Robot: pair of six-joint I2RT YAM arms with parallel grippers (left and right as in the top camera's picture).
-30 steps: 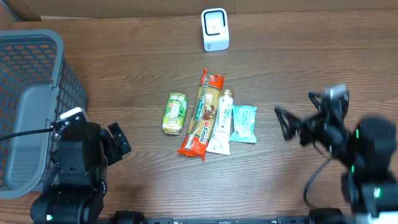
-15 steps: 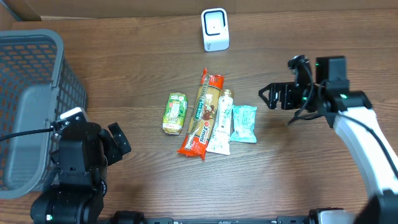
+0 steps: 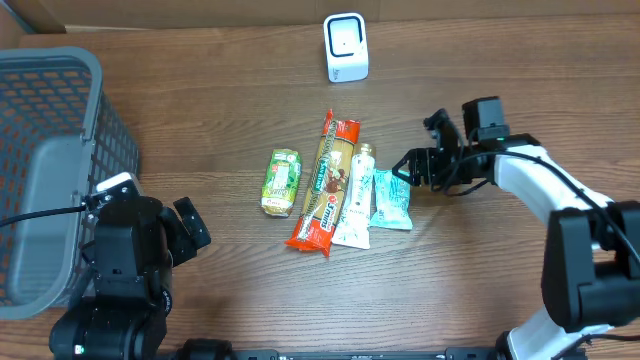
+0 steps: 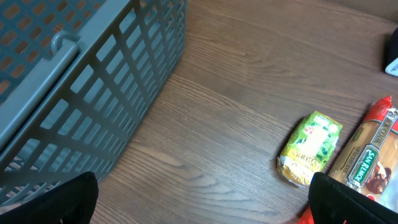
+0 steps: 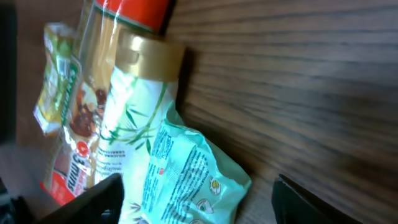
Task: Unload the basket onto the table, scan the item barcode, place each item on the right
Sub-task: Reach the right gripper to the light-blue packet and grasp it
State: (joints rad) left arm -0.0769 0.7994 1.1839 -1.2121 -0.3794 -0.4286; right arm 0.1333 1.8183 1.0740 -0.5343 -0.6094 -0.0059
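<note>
At the middle of the table, the teal pouch [image 3: 391,198] lies flat at the right end of a row of packets, touching the white tube [image 3: 353,195] and well apart from the scanner [image 3: 346,47]. The right gripper [image 3: 405,172] hangs over its top edge, fingers [image 5: 102,196] apart with the pouch between them, gripping nothing. The left gripper [image 4: 199,208] rests wide apart by the basket [image 3: 50,150]. The pouch looks light, soft and crinkly, probably slick film; a pinch on the crimped end seam seems safest, since the puffy middle may slip or buckle
</note>
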